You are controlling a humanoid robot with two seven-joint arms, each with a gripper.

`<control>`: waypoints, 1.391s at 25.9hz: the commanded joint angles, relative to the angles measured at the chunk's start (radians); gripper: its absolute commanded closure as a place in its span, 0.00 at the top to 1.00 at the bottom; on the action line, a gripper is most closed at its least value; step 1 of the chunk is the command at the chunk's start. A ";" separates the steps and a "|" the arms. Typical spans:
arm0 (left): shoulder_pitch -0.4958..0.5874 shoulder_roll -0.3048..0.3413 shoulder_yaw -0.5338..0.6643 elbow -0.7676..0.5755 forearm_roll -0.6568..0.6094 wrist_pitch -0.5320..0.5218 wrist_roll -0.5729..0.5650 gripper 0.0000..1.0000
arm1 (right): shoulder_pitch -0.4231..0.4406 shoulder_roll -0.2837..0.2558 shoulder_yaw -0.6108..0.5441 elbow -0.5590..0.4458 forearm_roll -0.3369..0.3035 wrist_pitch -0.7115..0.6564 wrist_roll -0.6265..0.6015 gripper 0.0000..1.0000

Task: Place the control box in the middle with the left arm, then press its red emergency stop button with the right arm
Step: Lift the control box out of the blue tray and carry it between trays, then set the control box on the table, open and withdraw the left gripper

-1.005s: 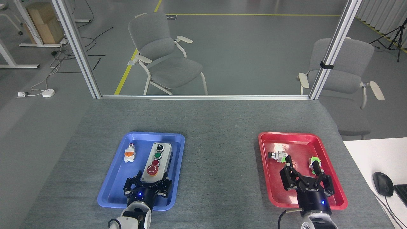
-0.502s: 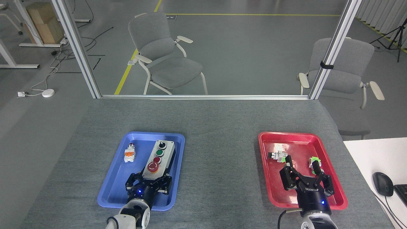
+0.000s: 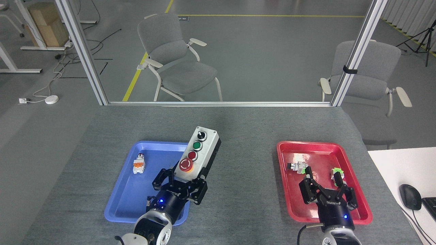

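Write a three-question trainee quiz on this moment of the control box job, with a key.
1. True or false: the control box lies flat inside the red tray.
2. Which gripper grips the box? A) left gripper B) right gripper C) neither
3. Fill in: counting from the box's far end, its controls run black knob, green button, small red button, then the ______.

Key:
1. False. It is lifted and tilted over the right rim of the blue tray.
2. A. The right gripper hangs open over the red tray, holding nothing.
3. Red emergency stop button, nearest the left gripper.
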 commanded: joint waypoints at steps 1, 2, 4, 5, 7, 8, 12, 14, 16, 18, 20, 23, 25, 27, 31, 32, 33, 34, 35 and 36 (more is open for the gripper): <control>-0.018 -0.066 -0.124 0.007 -0.020 0.026 -0.009 0.00 | -0.001 0.000 -0.001 0.000 0.000 0.000 0.004 1.00; -0.024 -0.092 -0.144 0.026 -0.043 0.040 -0.016 0.00 | -0.001 0.000 -0.001 0.000 0.000 0.000 0.004 1.00; -0.047 -0.129 -0.179 0.085 -0.107 0.050 -0.042 0.00 | 0.001 0.000 -0.001 0.000 0.000 0.000 0.004 1.00; -0.063 -0.147 -0.195 0.119 -0.138 0.052 -0.048 0.00 | -0.001 0.000 -0.001 0.000 -0.001 0.000 0.004 1.00; -0.086 -0.172 -0.204 0.203 -0.175 0.055 -0.047 0.00 | 0.001 0.000 -0.001 0.000 0.000 0.000 0.004 1.00; -0.101 -0.173 -0.208 0.247 -0.179 0.057 -0.047 0.00 | 0.001 0.000 -0.001 0.000 0.000 0.000 0.004 1.00; -0.167 -0.173 -0.267 0.392 -0.176 0.110 -0.044 0.00 | 0.001 0.000 -0.001 0.000 -0.001 0.003 0.004 1.00; -0.184 -0.173 -0.274 0.438 -0.170 0.121 -0.041 0.00 | 0.001 0.000 -0.001 0.000 0.000 0.003 0.004 1.00; -0.192 -0.175 -0.274 0.467 -0.169 0.123 -0.038 0.00 | 0.001 0.000 -0.001 0.000 0.000 0.003 0.004 1.00; -0.193 -0.173 -0.274 0.473 -0.167 0.123 -0.038 0.00 | 0.001 -0.001 -0.001 0.000 0.000 0.003 0.004 1.00; -0.193 -0.173 -0.276 0.478 -0.166 0.123 -0.038 0.00 | 0.001 -0.001 -0.001 0.000 -0.001 0.003 0.004 1.00; -0.193 -0.173 -0.276 0.490 -0.166 0.123 -0.042 0.00 | -0.012 0.000 -0.001 0.011 0.000 0.003 0.004 1.00; -0.193 -0.175 -0.276 0.493 -0.166 0.123 -0.044 0.00 | -0.018 0.002 -0.001 0.012 0.000 0.005 0.004 1.00; -0.193 -0.173 -0.276 0.491 -0.166 0.123 -0.044 0.06 | -0.018 -0.001 0.000 0.014 0.000 0.005 0.004 1.00; -0.193 -0.173 -0.276 0.491 -0.166 0.138 -0.044 0.60 | -0.018 -0.001 -0.001 0.017 0.000 0.006 0.004 1.00; -0.193 -0.173 -0.276 0.488 -0.166 0.144 -0.042 0.69 | -0.018 -0.001 -0.001 0.021 0.000 0.006 0.002 1.00; -0.193 -0.173 -0.277 0.487 -0.166 0.149 -0.041 0.77 | -0.018 -0.003 -0.001 0.025 -0.001 0.006 0.004 1.00; -0.193 -0.173 -0.277 0.487 -0.166 0.152 -0.039 0.86 | -0.016 -0.006 -0.001 0.026 -0.001 0.005 0.002 1.00; -0.193 -0.173 -0.277 0.484 -0.166 0.155 -0.038 0.92 | -0.016 -0.014 -0.001 0.026 -0.001 0.005 0.002 1.00; -0.193 -0.173 -0.277 0.481 -0.164 0.155 -0.038 0.93 | -0.015 -0.020 -0.001 0.026 -0.001 0.005 0.002 1.00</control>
